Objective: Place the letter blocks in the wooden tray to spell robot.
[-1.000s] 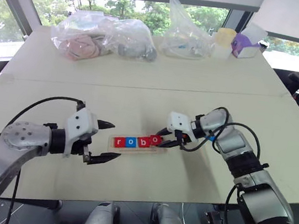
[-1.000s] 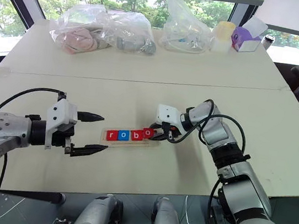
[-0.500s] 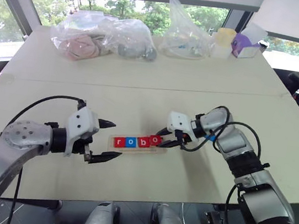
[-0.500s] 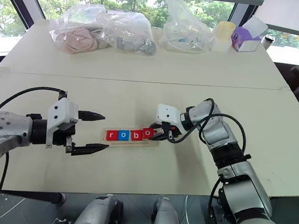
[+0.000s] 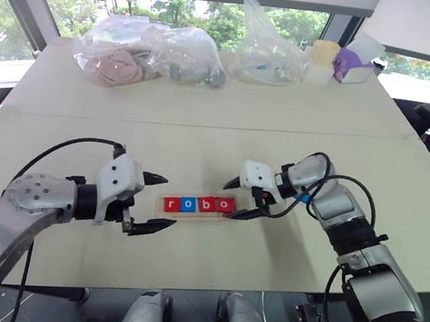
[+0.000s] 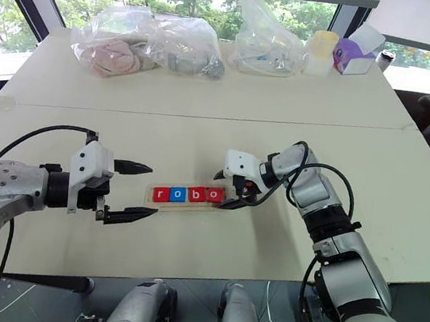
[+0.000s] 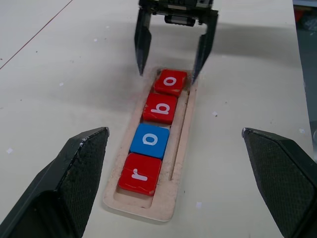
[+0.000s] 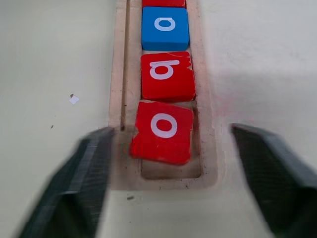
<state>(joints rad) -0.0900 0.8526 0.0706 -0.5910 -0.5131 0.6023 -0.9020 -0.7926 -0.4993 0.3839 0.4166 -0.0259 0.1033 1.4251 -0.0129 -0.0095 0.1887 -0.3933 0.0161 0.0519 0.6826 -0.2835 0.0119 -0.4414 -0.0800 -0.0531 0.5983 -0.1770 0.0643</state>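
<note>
The long pale wooden tray (image 5: 197, 206) lies on the cream counter (image 5: 228, 123) between the two arms. In its slot sit four small square letter blocks (image 7: 157, 131): red "r", blue "o", red "b", red "o". The last red "o" block (image 8: 162, 132) lies slightly askew, one corner over the slot's edge. The right tool (image 5: 240, 198) stands spread, its fingers astride that end of the tray. The left tool (image 5: 150, 203) hovers spread by the other end.
</note>
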